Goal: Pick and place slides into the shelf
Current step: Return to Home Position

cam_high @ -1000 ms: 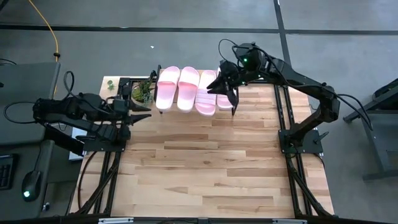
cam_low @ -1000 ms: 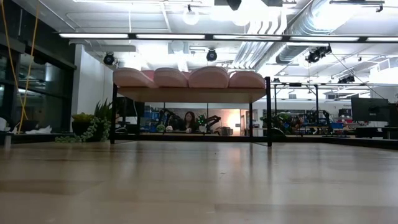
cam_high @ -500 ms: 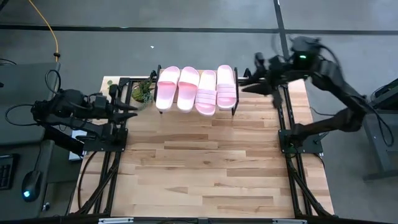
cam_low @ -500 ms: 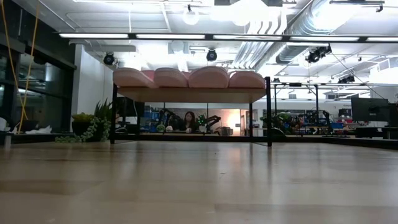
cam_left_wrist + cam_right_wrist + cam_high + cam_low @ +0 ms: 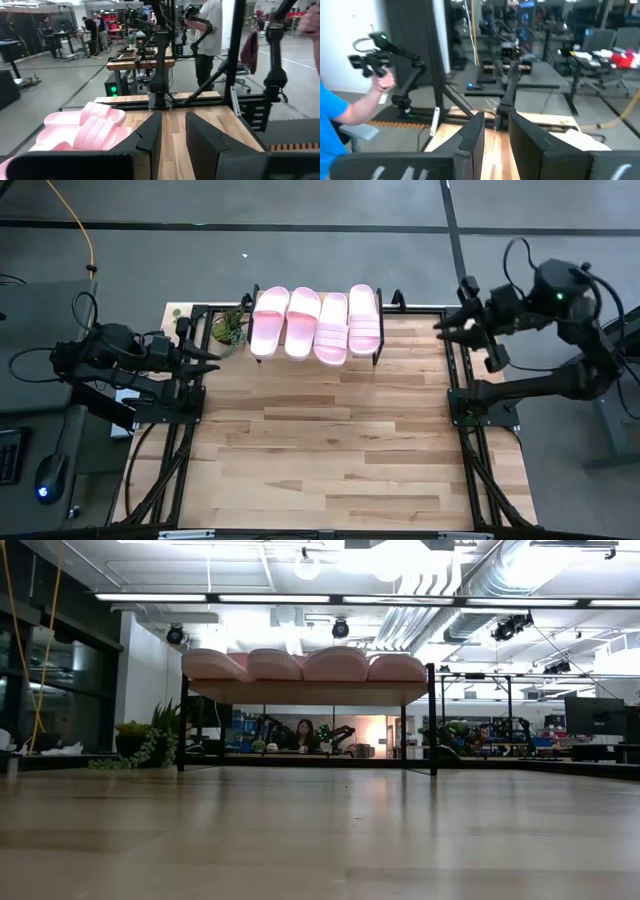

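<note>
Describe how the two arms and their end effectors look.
Both arms are dark, slim and jointed. Loose black cables loop over the left arm and the right arm, which shows a small green light. The left end effector and right end effector each have two dark, flat, tapering fingers.

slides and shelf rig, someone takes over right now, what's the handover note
Left gripper: mostly closed, empty, at the left edge of the table, pointing inward.
Right gripper: mostly closed, empty, at the table's far right edge, clear of the shelf.
Slides: all four lie side by side on top of the shelf at the table's far edge; the third from the left sits slightly nearer than the others.
Done: all four placed.
Left: no slide to pick; likely only parking the arms.
</note>
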